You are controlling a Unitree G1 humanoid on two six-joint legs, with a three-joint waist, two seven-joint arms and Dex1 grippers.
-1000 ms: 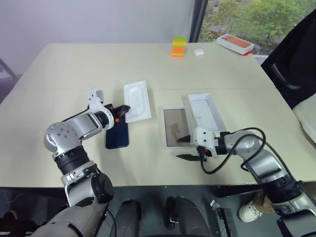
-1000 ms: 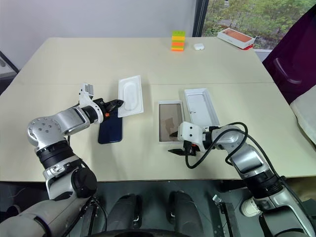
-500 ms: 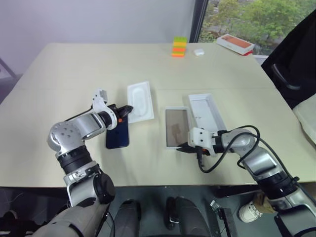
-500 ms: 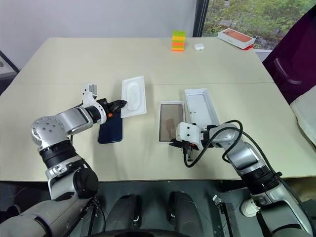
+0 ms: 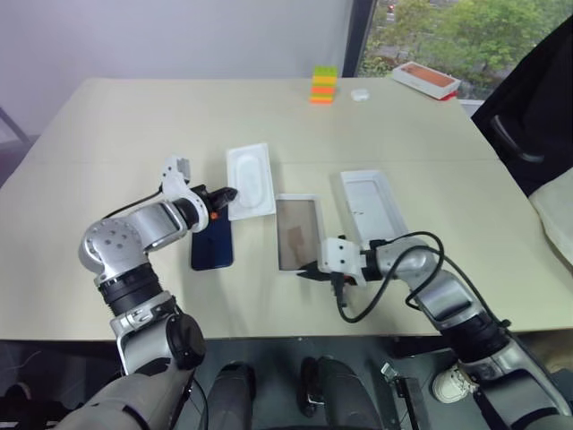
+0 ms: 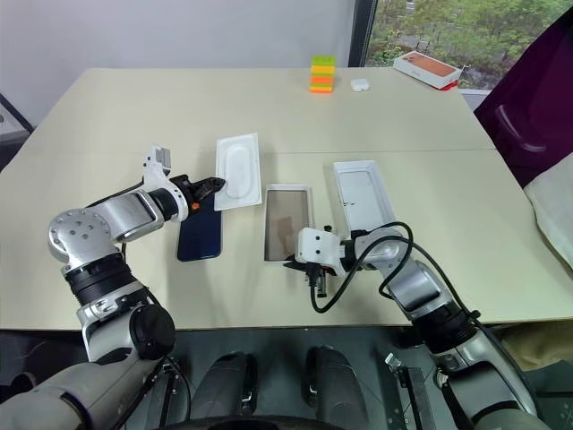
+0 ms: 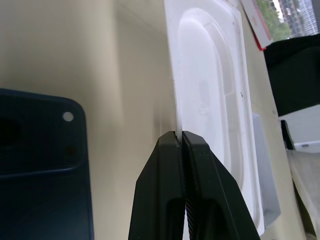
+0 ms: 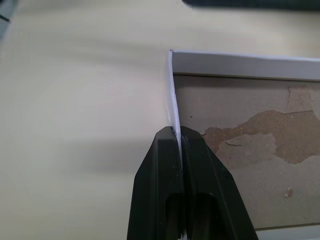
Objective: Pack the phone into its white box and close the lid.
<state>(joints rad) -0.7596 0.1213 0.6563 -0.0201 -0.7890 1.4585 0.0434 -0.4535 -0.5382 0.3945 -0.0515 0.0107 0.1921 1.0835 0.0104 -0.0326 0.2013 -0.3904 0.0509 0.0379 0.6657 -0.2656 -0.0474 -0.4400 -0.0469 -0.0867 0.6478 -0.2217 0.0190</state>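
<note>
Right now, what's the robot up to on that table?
It is packing a phone. The right gripper is shut on the near rim of the white box. The left gripper pinches the edge of a thin white insert. The phone lies flat on the table left of the box, not yet boxed. The lid lies open side up, right of the box.
</note>
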